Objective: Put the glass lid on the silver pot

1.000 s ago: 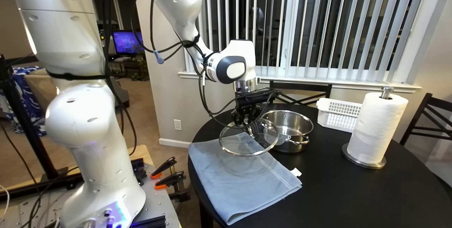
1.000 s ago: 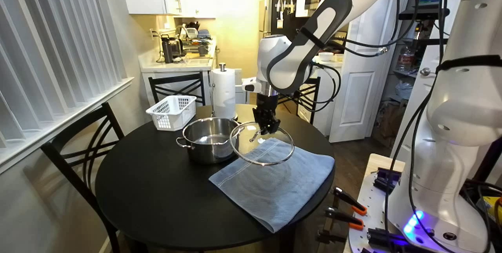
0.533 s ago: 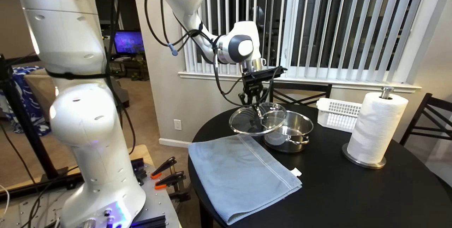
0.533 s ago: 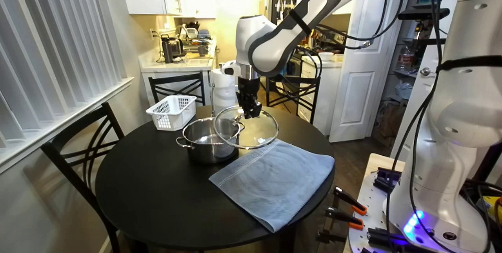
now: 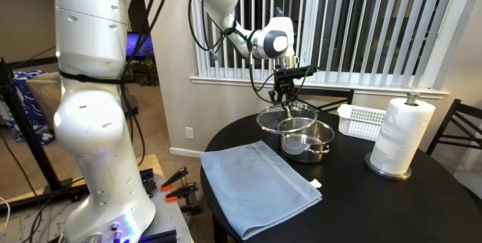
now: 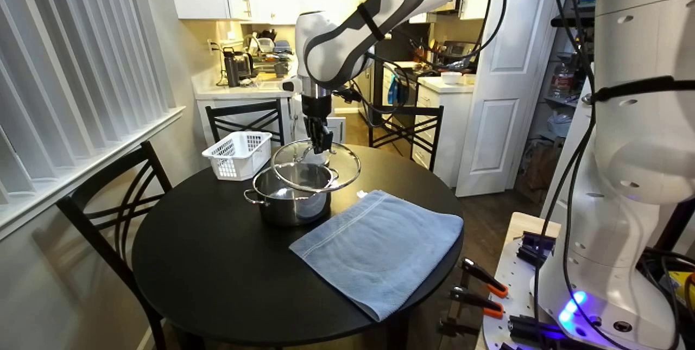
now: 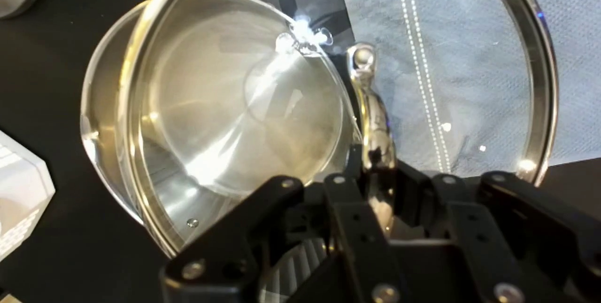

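Note:
The glass lid (image 7: 544, 77) has a metal rim and an arched metal handle (image 7: 373, 115). My gripper (image 7: 379, 167) is shut on that handle and holds the lid in the air; the gripper also shows in both exterior views (image 5: 285, 101) (image 6: 319, 146). The silver pot (image 5: 301, 153) stands uncovered on the table and shows in an exterior view (image 6: 296, 211) and the wrist view (image 7: 96, 82). The lid (image 5: 268, 119) hangs above pot-rim height, off-centre toward the towel side. In the wrist view, much of the pot's inside shows through the glass.
A folded blue towel (image 5: 256, 186) lies beside the pot on the round black table (image 5: 369, 205). A white slotted basket (image 6: 239, 160) stands beyond the pot. A paper towel roll (image 5: 401, 137) stands near it. Chairs (image 6: 125, 203) surround the table.
The gripper has carried the lid up from low over the towel and across toward the pot. The lid now overlaps the pot more in both exterior views. The pot and towel have not moved.

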Tool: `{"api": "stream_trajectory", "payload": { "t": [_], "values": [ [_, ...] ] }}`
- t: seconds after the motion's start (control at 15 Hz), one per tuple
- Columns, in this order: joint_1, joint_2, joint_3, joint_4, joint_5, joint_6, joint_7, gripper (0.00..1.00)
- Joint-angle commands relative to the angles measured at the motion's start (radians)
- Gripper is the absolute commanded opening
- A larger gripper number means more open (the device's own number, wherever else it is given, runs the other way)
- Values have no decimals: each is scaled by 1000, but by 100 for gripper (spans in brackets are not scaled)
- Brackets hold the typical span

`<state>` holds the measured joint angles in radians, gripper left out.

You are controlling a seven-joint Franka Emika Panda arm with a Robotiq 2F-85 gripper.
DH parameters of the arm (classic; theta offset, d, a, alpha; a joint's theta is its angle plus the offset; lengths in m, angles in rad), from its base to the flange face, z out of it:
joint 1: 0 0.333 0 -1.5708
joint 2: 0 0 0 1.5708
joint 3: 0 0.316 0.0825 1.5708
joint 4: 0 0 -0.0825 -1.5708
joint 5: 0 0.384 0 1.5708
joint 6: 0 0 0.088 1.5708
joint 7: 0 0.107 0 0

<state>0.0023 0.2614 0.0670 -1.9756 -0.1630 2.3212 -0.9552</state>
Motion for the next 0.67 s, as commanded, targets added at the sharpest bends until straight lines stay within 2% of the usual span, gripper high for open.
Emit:
{"api": "stream_trajectory", "payload": {
  "t": [0.0,0.6],
  "values": [
    [-7,98,-10,160,2,-80,33,2],
    [-29,288,3,359,18,-100,8,2]
  ]
}}
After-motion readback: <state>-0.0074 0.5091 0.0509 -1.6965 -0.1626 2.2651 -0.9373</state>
